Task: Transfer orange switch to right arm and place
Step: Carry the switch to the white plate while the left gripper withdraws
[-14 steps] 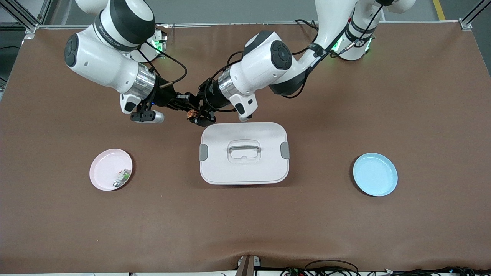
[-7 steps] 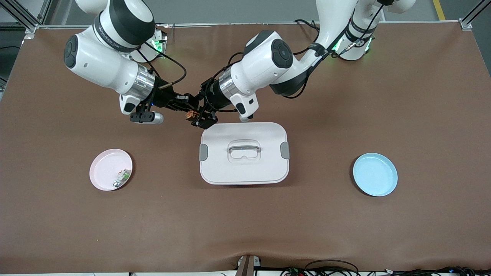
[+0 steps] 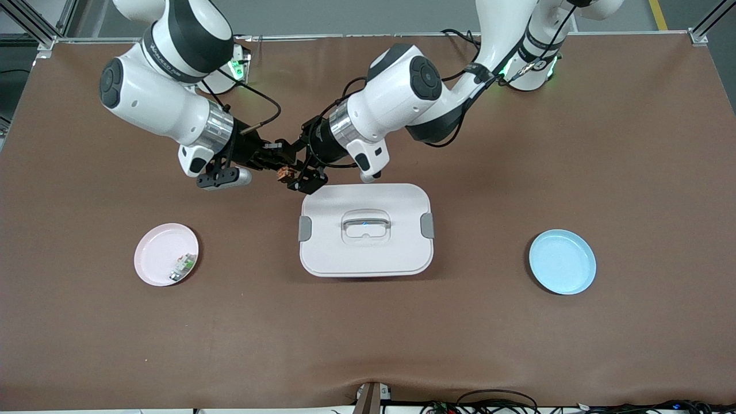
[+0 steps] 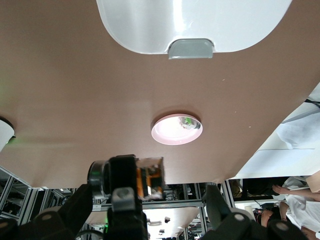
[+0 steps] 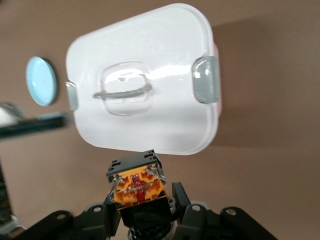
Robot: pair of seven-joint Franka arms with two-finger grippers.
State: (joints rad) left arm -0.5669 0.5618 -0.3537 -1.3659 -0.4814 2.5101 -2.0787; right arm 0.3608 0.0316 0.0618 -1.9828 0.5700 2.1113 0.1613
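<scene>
The orange switch (image 3: 283,173), a tiny black block with an orange face, hangs over the brown table beside the white box's corner. My right gripper (image 3: 276,162) is shut on it. In the right wrist view the switch (image 5: 137,181) sits between that gripper's fingers (image 5: 142,202), orange face outward. My left gripper (image 3: 303,178) faces it from the box side and is open. In the left wrist view its fingers (image 4: 214,197) stand wide apart on either side of the switch (image 4: 150,175), clear of it.
A white lidded box (image 3: 365,230) with a handle and grey clips stands mid-table. A pink plate (image 3: 165,254) holding a small white-and-green part (image 3: 182,265) lies toward the right arm's end. A blue plate (image 3: 562,261) lies toward the left arm's end.
My left gripper's jaws have opened and let go of the switch, which stays in the right gripper. Both arms have barely shifted.
</scene>
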